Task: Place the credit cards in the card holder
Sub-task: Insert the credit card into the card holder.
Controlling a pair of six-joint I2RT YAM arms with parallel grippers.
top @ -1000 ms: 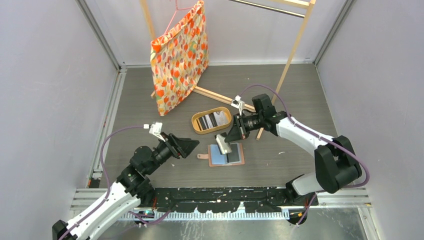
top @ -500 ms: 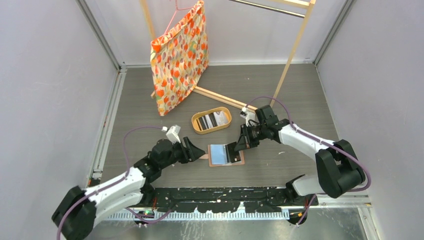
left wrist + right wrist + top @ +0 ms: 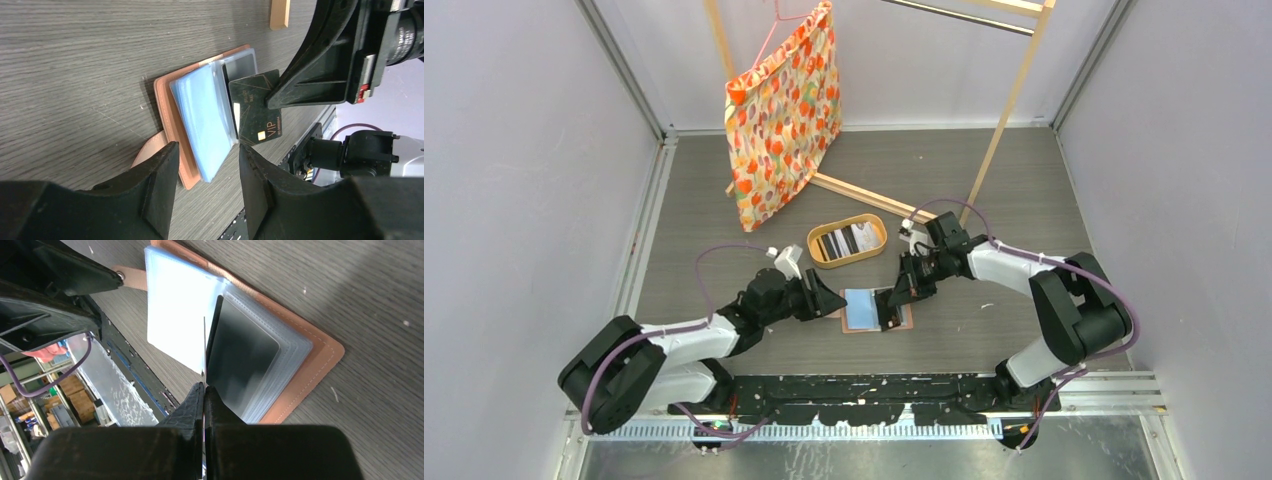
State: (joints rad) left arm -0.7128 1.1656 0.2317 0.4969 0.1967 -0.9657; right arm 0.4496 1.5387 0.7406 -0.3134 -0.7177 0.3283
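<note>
Hovering low just left of the card holder [image 3: 856,306], L gripper [image 3: 829,300] has its fingers [image 3: 152,165] part-spread w/ nothing btwn them; the snap tab [image 3: 145,152] sits right by its tips. Holder lies open and flat on the table [image 3: 724,220] between the arms, salmon cover down, light-blue pocket [image 3: 205,120] on the left half, dark clear-sleeve pockets [image 3: 245,355] on the right.

R gripper [image 3: 892,303] comes in over the holder's right half, jaws pressed together, pinching a black VIP card [image 3: 257,107] by one edge. Card stands tilted, its free edge down at the fold btwn blue and dark pockets; can't tell if it's inside a sleeve.

Just beyond the holder: oval wooden tray [image 3: 814,250] w/ more credit cards [image 3: 844,240] in it. Further back, well apart: orange-patterned fabric bag [image 3: 784,110] hanging on a wooden rack [image 3: 1009,100].
</note>
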